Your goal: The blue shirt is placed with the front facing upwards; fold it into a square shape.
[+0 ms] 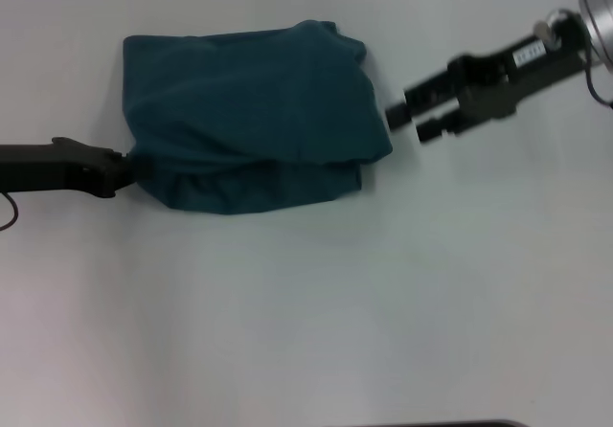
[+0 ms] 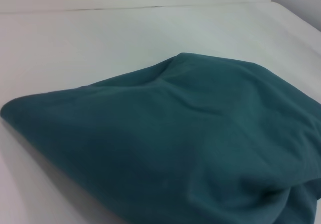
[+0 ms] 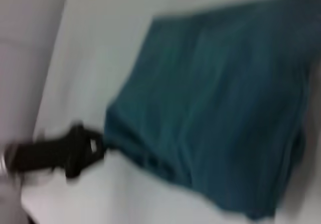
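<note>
The blue shirt [image 1: 249, 111] lies on the white table as a folded, roughly rectangular bundle, plain teal side up, with a lower layer showing along its near edge. No letters or label show on the shirt. My left gripper [image 1: 127, 168] is at the bundle's near left corner, shut on the cloth, which is drawn to a point there. The left wrist view is filled by the shirt [image 2: 190, 143]. My right gripper [image 1: 410, 123] is open and empty, just off the shirt's right edge with a small gap. The right wrist view shows the shirt [image 3: 215, 113] and the left gripper [image 3: 98, 144] at its corner.
The white table [image 1: 306, 312] stretches around the shirt. A dark edge [image 1: 431, 424] shows at the very front. A seam [image 2: 100, 8] runs across the table beyond the shirt in the left wrist view.
</note>
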`<state>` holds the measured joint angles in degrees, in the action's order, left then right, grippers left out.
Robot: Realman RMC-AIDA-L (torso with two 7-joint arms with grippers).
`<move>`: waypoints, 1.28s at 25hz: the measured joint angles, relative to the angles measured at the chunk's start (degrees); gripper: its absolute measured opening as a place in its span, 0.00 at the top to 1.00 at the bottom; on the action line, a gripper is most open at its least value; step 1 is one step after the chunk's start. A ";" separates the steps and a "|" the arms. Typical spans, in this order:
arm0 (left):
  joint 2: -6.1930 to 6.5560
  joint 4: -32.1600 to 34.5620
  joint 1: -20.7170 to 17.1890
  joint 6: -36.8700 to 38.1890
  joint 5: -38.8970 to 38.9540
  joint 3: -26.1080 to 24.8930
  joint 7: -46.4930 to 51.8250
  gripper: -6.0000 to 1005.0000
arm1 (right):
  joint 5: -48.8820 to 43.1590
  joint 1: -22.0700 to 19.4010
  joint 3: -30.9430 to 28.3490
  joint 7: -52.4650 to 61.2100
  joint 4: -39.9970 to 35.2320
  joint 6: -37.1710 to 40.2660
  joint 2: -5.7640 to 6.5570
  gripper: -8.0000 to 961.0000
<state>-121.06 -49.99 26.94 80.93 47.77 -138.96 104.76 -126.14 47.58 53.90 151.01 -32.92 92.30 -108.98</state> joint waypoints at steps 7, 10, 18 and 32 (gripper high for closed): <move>-0.10 -0.03 0.89 -0.40 0.06 0.16 -0.03 0.97 | -5.34 0.14 -0.14 0.64 2.67 -1.45 -0.72 0.33; -0.04 -0.10 1.22 -0.38 0.02 0.29 0.02 0.97 | -5.01 0.01 -0.86 0.77 2.91 -4.05 -1.43 0.33; -0.21 -0.36 1.59 -0.31 0.02 0.26 0.01 0.97 | -5.00 1.54 -1.74 0.80 4.83 -11.28 -5.31 0.35; -0.66 -0.87 2.16 -0.41 0.08 0.01 -0.10 0.97 | -5.52 3.34 0.02 2.09 5.56 -15.59 -6.32 0.46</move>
<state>-121.72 -50.86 29.10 80.52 47.85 -138.94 104.66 -131.65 50.92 53.92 153.10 -27.36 76.72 -115.29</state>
